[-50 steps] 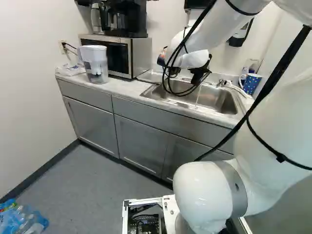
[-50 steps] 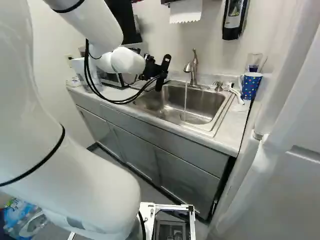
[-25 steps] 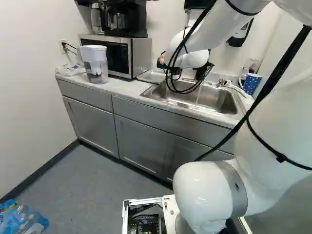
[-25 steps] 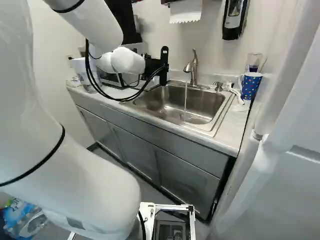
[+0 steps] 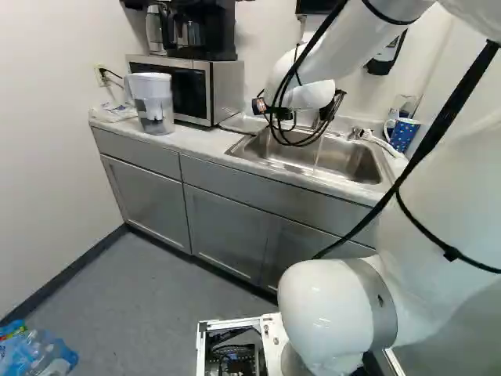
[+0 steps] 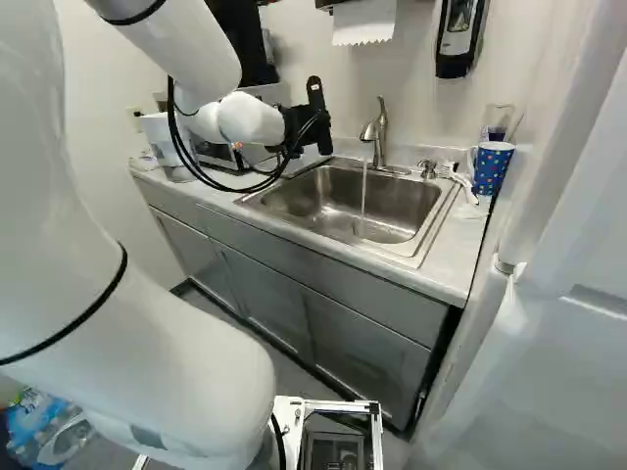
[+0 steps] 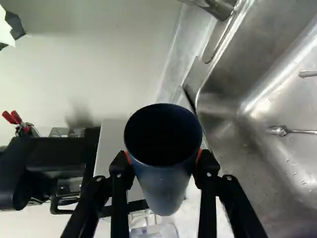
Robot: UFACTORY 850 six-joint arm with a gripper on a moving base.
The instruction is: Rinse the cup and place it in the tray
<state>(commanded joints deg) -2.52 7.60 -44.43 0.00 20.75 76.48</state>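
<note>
- No text, brand, number or sign can be read in any of the three views.
- Bottles (image 5: 37,354) on the floor, at the lower left of the left base view: coloured wrapping with pale and bright patches; any print on it is too small and blurred to make out.
- Wall dispenser (image 6: 458,37), at the top of the right base view: a light front panel in a dark casing; any marking there is too small to read.
</note>
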